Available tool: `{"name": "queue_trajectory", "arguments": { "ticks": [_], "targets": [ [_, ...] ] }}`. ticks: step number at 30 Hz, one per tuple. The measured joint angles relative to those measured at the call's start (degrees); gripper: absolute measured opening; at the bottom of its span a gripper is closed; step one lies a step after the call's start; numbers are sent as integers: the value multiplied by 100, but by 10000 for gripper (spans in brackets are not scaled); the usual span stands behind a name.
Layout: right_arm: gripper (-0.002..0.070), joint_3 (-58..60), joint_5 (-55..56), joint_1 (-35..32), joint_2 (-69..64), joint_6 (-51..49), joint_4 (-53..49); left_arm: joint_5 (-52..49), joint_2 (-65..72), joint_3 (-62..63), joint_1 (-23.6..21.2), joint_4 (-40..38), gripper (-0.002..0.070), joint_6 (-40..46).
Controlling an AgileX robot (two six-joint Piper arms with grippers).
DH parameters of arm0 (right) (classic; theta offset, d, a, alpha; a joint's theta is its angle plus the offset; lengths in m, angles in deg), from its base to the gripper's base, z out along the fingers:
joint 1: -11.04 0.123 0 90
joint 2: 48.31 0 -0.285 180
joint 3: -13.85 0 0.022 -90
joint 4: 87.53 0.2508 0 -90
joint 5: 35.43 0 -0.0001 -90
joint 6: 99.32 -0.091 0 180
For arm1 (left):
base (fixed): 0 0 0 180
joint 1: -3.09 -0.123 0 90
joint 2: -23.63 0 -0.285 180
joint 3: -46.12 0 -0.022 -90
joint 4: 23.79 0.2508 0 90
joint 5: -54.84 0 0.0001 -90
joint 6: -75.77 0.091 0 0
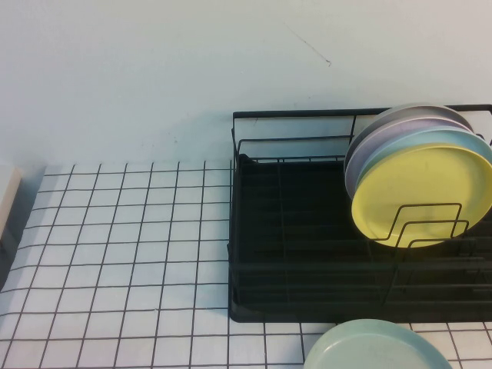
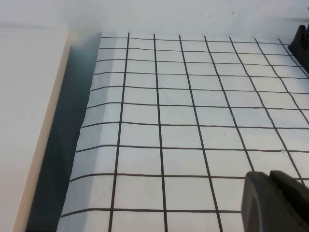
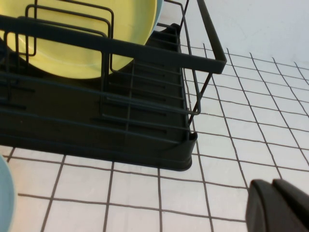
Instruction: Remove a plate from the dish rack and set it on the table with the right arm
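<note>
The pale-yellow plate (image 1: 421, 194) stands on edge at the front of a stack of plates in the right end of the black wire dish rack (image 1: 307, 254). It also shows in the right wrist view (image 3: 91, 43) behind the rack's wire loops (image 3: 120, 121). The table (image 1: 123, 254) is white with a black grid. My right gripper (image 3: 272, 182) is shut and empty, low over the table beside the rack's corner. My left gripper (image 2: 268, 174) is shut and empty over the table, far from the rack. Neither gripper shows in the high view.
A light-blue plate (image 1: 430, 142) and a lavender plate (image 1: 384, 134) stand behind the yellow one. A pale-green plate (image 1: 377, 350) lies on the table in front of the rack, seen at the right wrist view's edge (image 3: 4, 193). A cream block (image 2: 29, 121) borders the table's left side.
</note>
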Motion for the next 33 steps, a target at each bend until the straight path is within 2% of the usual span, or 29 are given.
{"name": "queue_trajectory", "arguments": {
  "ticks": [29,33],
  "targets": [
    [-2,0,0,0,0,-11,36,11,0,0,0,11,-3,0],
    [-2,0,28,0,0,-708,1220,11,0,0,0,11,-3,0]
  ]
}}
